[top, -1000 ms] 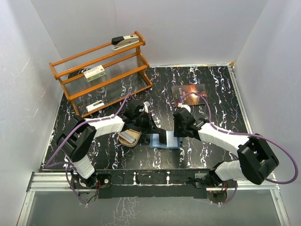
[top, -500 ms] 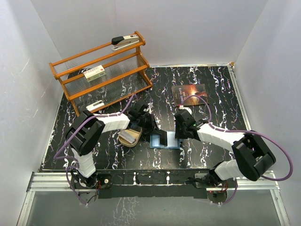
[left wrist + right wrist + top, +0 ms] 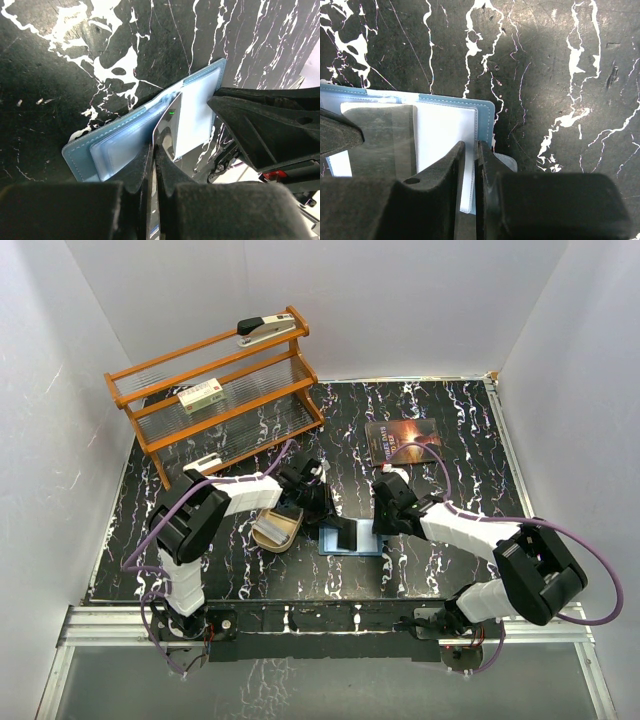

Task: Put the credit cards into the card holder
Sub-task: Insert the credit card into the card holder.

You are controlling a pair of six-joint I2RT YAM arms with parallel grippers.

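Compared with a second ago, my left gripper [image 3: 154, 167] is leaning in closer over the card holder [image 3: 112, 150]. It is staying clamped on one credit card [image 3: 169, 131], which it is holding on edge, with the lower corner now reaching the clear pocket beside the fold. My right gripper [image 3: 469, 167] is narrowing. Its jaws are almost together over the holder's right page, but I cannot tell whether they are pinching it. I am judging that the insertion is only beginning. The two claws are working near each other, so room between them is small. The wooden tray [image 3: 275, 532] is lying just beside the holder's left edge, and the book [image 3: 402, 440] is lying well apart behind.
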